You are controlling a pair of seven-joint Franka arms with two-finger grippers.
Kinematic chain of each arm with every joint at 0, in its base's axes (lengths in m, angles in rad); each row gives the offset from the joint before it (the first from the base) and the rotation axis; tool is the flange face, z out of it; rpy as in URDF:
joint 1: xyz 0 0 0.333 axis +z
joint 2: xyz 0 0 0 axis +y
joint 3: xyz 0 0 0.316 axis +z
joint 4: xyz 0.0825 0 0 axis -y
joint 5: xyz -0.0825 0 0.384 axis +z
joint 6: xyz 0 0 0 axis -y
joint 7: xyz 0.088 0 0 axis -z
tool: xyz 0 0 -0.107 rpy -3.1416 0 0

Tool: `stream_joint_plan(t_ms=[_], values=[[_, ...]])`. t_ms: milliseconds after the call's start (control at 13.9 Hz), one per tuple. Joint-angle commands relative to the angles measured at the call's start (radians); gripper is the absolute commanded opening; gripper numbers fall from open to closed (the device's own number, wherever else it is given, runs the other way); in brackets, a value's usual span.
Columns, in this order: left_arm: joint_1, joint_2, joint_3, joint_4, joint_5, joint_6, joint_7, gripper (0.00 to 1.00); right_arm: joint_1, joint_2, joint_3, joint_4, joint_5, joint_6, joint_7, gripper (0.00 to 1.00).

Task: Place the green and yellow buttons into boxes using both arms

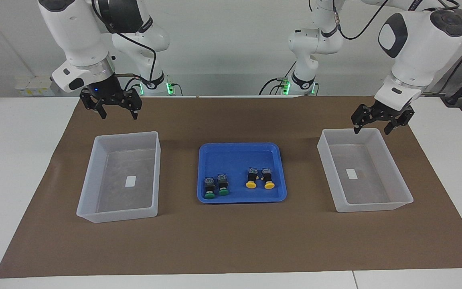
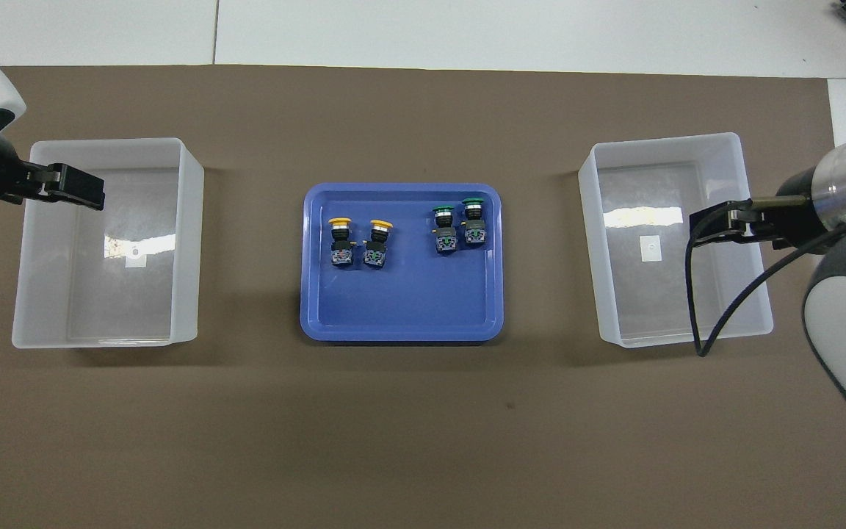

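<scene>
Four small push-button switches are lying in the shallow blue plastic tray [image 1: 242, 149] at mid-table: the two green-capped buttons [image 1: 216, 187] side by side toward the right arm's end, the two yellow-capped buttons [image 1: 259, 178] side by side toward the left arm's end, caps pointing away from the robots. Neither pair is touching the other.

The two translucent whitish plastic boxes are standing empty, one box [image 1: 94, 176] at the right arm's end, the other box [image 1: 395, 176] at the left arm's end, each showing only a white sticker.

The right gripper [image 1: 115, 112] is hanging high over its box, fingers spread and empty. The left gripper [image 1: 372, 127] is hovering at the rim of its box, fingers likewise spread and empty.

Judgement: the task is not yet started. Each arm should be taking the pair nearer its own end, descending vertically, closing across the blocky body rather than the round cap, and taking the outer button first, since neighbours are lying very close.
</scene>
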State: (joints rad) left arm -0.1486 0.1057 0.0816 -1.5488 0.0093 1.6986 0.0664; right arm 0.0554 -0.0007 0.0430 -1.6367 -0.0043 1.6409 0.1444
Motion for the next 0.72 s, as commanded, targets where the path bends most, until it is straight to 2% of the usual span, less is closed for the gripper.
stream_joint_plan(t_ms=[0, 649], values=[[0.003, -0.034, -0.002, -0.042, 0.017, 0.027, 0.0, 1.0, -0.008, -0.018, 0.005, -0.011, -0.005, -0.013, 0.009, 1.0], [-0.011, -0.041, -0.003, -0.066, 0.018, 0.058, 0.0, 1.0, -0.019, -0.018, 0.001, -0.012, 0.001, -0.013, 0.003, 1.0]])
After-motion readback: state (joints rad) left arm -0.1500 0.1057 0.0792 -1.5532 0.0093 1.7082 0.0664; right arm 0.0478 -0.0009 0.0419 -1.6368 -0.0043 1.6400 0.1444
